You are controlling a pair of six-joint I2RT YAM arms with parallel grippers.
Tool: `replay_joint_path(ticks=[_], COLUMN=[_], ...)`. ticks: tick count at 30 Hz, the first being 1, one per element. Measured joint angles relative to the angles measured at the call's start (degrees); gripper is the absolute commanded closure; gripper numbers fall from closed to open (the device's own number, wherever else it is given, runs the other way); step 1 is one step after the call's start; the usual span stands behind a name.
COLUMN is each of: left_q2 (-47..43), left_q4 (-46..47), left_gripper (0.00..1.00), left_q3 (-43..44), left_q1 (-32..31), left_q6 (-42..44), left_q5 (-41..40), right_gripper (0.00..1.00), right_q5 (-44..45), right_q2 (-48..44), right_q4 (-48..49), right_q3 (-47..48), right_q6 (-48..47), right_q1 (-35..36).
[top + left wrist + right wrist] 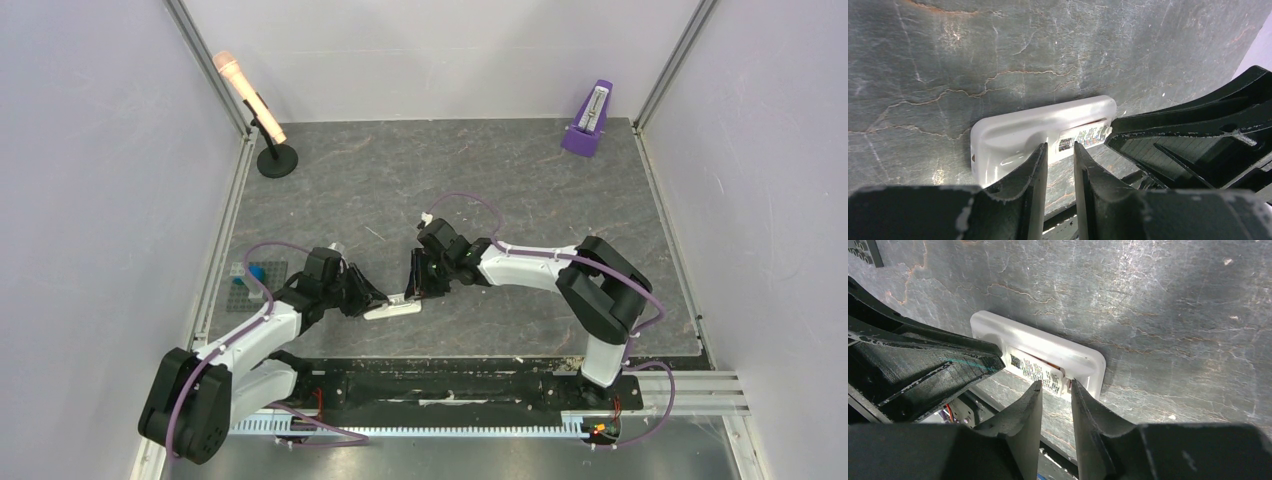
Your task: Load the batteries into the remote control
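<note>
The white remote control (400, 309) lies on the dark slate table between my two grippers. In the left wrist view the remote control (1018, 132) shows a printed battery in its bay along its near edge. My left gripper (1060, 149) stands narrowly open just short of that edge, bare table showing between its fingers. My right gripper (1054, 386) is also narrowly open at the other end of the remote control (1048, 347), tips at the battery's end, where a thin reddish strip (1047, 364) shows. A small blue thing (257, 272), perhaps a battery, sits at the left.
A grey studded plate (243, 277) holds the blue thing by the left wall. A microphone on a stand (262, 115) is at the back left, a purple metronome (590, 120) at the back right. The black base rail (450, 385) runs along the near edge.
</note>
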Motion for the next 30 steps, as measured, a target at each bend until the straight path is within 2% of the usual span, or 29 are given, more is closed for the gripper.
replay_joint_path(ticks=[4,9,19,30], left_q2=[0.0,0.09,0.81,1.38], left_q4=[0.0,0.0,0.24,1.16], left_gripper=[0.69,0.69,0.69,0.69], left_q3=[0.0,0.0,0.44,0.52], left_q1=[0.0,0.0,0.0,0.0], left_q6=[0.02,0.48,1.36,1.95], left_q5=[0.0,0.0,0.07,0.24], right_gripper=[0.79,0.82,0.84,0.82], right_q5=[0.24,0.44,2.27,12.41], right_q2=[0.09,0.76,2.86,4.92], right_q4=[-0.72,-2.01,-7.13,-13.99], right_q3=[0.26,1.33,5.7,11.23], right_q6=[-0.76,-1.57,-4.9,-9.31], right_q1=[0.0,0.07,1.44,6.05])
